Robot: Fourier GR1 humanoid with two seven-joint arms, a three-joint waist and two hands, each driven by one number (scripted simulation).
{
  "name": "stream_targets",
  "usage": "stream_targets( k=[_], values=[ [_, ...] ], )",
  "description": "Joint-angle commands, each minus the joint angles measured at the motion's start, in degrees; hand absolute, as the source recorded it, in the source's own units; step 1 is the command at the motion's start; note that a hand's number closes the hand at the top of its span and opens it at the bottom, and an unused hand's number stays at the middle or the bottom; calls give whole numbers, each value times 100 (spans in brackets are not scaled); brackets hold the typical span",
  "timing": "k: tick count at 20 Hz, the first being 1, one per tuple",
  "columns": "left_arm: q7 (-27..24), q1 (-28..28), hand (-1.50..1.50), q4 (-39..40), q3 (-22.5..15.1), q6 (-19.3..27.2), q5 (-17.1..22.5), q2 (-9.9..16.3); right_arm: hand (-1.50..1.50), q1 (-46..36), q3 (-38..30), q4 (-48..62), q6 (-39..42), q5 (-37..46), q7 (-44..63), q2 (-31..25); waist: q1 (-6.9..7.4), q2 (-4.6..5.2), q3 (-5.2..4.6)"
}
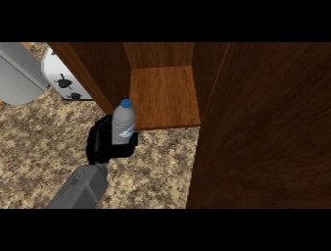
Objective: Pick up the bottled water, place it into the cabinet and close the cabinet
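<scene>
Curling round the lower body of the bottle [124, 120], the black fingers [129, 142] of the left hand [107, 144] close on it from both sides; the palm sits behind and below the bottle and hides its base. The bottle stands nearly upright in this grasp, its blue cap [126, 103] at the top and its pale label just above the fingers. It is held above the desk [31, 157], just in front of the cabinet [161, 83], with the cap overlapping the cabinet's left wall. Whether the bottle touches the shelf cannot be told.

The grey left forearm [82, 188] runs down from the hand to the lower edge of the view.

The cabinet is open. Its wooden shelf lies between a dark left wall and the door [270, 132], which fills the right side of the view.

On the speckled desk, left of the cabinet, stands a white toaster [65, 81], partly hidden by the cabinet, beside a grey rounded object [9, 73] at the upper left.
</scene>
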Motion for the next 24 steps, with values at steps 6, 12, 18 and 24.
stream_targets(
  k=[6,12,18,24],
  values=[
    [822,-1626,150,-183,-467,1025,-364,-333,-150,-116,-468,197,315,-640,-28,-303,-317,69,-35],
    [830,-1537,150,-72,-448,1652,-318,-454,-150,-76,-582,240,528,-958,-90,-367,-461,112,-40],
    [838,-1524,150,98,-440,1983,-342,-269,-150,-194,-719,422,548,-1135,-27,-480,-472,179,-54],
    [681,-1407,150,51,-421,2326,-313,-252,-150,-168,-919,404,636,-1510,38,-589,-621,166,-58]
  ],
)
